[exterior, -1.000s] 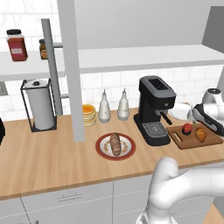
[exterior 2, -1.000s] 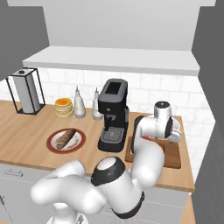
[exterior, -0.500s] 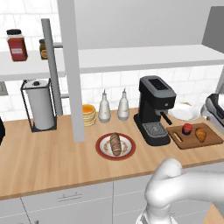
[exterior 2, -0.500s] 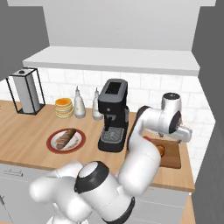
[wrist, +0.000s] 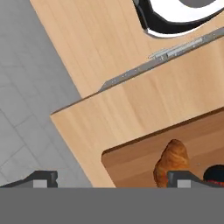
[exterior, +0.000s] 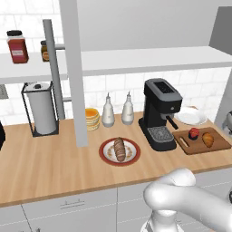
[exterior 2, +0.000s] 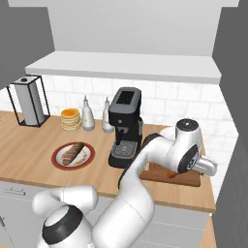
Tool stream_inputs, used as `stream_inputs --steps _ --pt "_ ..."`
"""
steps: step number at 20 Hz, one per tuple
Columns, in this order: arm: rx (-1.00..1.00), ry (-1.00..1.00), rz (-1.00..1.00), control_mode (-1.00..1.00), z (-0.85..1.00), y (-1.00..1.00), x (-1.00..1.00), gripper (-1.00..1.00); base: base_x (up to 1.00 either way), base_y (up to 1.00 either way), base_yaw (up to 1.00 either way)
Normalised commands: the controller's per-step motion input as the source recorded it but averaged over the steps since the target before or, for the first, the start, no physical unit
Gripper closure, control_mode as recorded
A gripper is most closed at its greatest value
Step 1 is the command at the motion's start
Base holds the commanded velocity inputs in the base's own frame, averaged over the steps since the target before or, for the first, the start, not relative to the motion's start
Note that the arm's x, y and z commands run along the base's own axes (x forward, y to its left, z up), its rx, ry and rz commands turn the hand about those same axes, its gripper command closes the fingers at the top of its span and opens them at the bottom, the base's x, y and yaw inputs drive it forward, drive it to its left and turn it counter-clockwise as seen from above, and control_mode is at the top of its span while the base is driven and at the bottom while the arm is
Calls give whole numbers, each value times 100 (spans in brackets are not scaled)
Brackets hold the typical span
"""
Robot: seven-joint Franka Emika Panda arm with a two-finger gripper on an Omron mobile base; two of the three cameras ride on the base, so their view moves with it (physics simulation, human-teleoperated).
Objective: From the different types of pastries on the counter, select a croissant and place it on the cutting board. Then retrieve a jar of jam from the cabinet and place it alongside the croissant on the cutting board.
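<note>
The dark-brown cutting board lies on the counter right of the coffee machine. On it the small red jar of jam lies on its side beside the golden croissant, close but apart. In the hand view the croissant and the jar sit on the board at the lower right. My gripper is open and holds nothing, its fingertips spread wide. It hangs raised at the counter's right end, with the arm covering most of the board.
A black coffee machine stands left of the board, with a white plate behind it. The loaf on a red-rimmed plate, the pancake stack, two bottles and a paper-towel holder lie further left. A taller red jar stands on the shelf.
My hand has risen and swung right, away from the board and toward the counter's end. The jar and croissant have stayed on the board.
</note>
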Motion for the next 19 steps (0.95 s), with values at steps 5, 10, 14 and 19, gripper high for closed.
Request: stream_inputs --steps 5,10,14,19 --pt "-13 7 0 -100 0 8 -100 -100 0 0 0" --pt "-9 6 0 -100 -5 5 -100 -100 0 0 0" --pt "-1 0 0 -100 0 0 -100 -100 0 0 0" --pt "0 0 0 -100 0 0 -100 -100 0 0 0"
